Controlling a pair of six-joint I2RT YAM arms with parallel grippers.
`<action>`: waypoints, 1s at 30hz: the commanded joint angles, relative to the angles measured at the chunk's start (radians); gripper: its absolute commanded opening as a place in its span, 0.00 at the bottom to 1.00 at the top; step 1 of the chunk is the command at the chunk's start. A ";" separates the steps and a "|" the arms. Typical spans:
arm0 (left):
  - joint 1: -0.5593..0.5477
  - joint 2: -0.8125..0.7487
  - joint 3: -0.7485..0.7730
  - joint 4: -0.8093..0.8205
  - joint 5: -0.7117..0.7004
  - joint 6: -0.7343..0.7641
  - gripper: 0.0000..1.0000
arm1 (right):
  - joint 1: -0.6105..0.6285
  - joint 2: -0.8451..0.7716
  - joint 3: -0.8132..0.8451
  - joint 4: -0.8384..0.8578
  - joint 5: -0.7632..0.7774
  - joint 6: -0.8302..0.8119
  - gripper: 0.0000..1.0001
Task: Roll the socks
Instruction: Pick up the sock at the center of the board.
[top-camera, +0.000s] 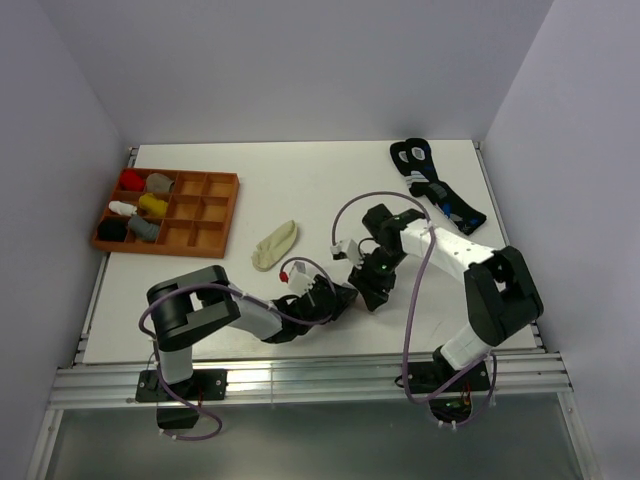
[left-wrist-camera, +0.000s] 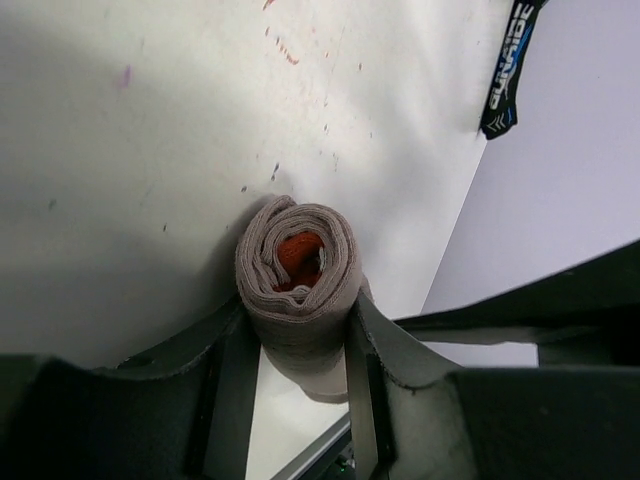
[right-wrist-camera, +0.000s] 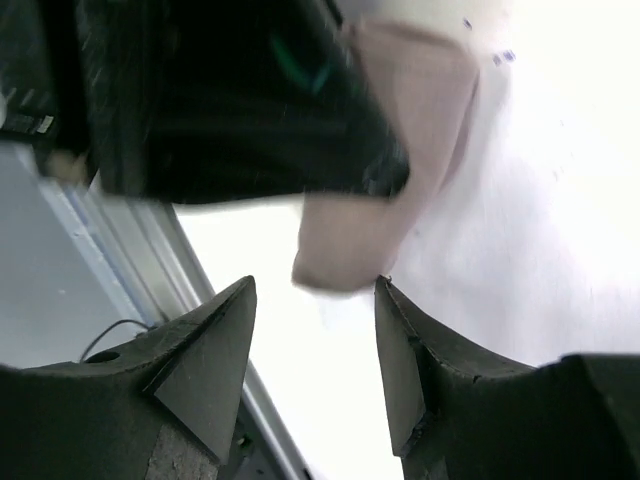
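left gripper (left-wrist-camera: 297, 345) pinches the rolled taupe sock (left-wrist-camera: 297, 265), axis across its fingers, at lower centre; right gripper (right-wrist-camera: 315, 300) gapes empty just beside.

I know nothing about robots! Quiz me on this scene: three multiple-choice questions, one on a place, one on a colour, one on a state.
1. Where does the cream sock lie?
A. flat on the table beside the tray
B. draped over an arm
C. hanging off the table's edge

2. What colour shows at the core of the rolled taupe sock?
A. blue
B. green
C. red-orange

3. How is the right gripper?
A. shut on the cream sock
B. open, gripping nothing
C. shut on the rolled taupe sock

Answers: 1 A, the top view shows it flat by the tray; 2 C, red-orange fills the roll's centre; 3 B, its jaws stand apart, clamping nothing.
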 joint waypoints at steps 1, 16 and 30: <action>0.028 0.024 -0.048 -0.172 -0.002 0.109 0.00 | -0.031 -0.064 0.027 -0.069 -0.010 0.034 0.59; 0.145 -0.139 0.060 -0.340 0.104 0.497 0.00 | -0.086 -0.087 0.257 -0.072 0.148 0.200 0.59; 0.313 -0.176 0.261 -0.543 0.392 0.655 0.00 | -0.160 -0.146 0.391 -0.167 0.182 0.137 0.58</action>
